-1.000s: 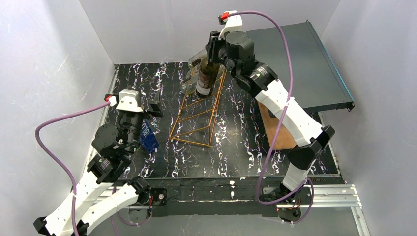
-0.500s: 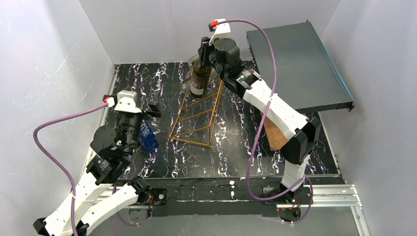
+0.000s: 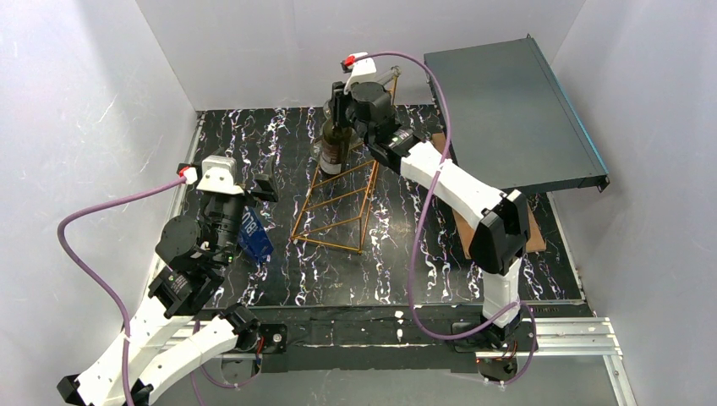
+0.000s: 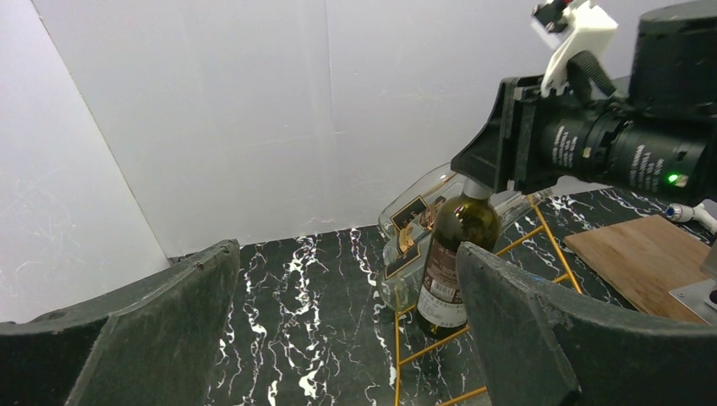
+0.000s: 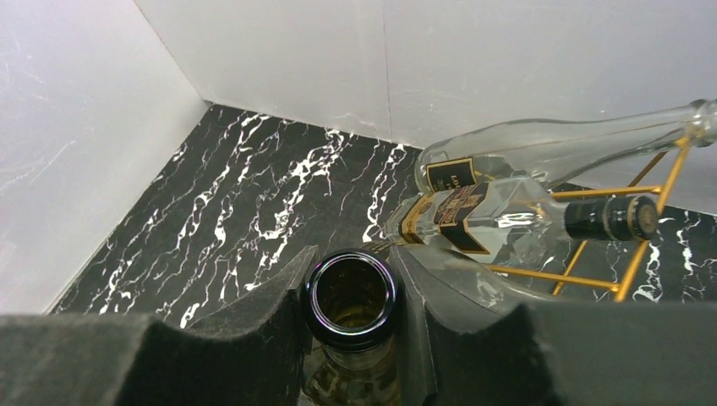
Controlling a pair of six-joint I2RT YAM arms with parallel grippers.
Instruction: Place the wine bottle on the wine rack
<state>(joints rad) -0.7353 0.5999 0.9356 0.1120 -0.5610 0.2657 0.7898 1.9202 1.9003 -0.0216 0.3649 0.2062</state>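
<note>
holding the wine bottle [image 4: 448,271] by its neck, the right fingers [image 5: 254,313] are closed on either side of the open mouth, so the bottle hangs straight below them with its long axis upright. it stands at the far end of the wine rack [image 5: 592,193], just beside three clear bottles [image 5: 550,144] that lie on their sides there. whether its base rests on the wire or on the worktop [image 3: 406,254], i cannot tell. the rack runs from that far end towards the near edge, and its nearer rungs look free. the coming move, as i judge it, turns on this: the bottle is vertical while the rack takes bottles lying flat, so the right arm must tip it over and lower it onto the rungs without knocking the clear bottles. the left fingers [image 4: 524,330] are spread wide and hold nothing, well apart from the rack, near a blue box [image 3: 255,239]. the right arm is plainly the nearer one
</note>
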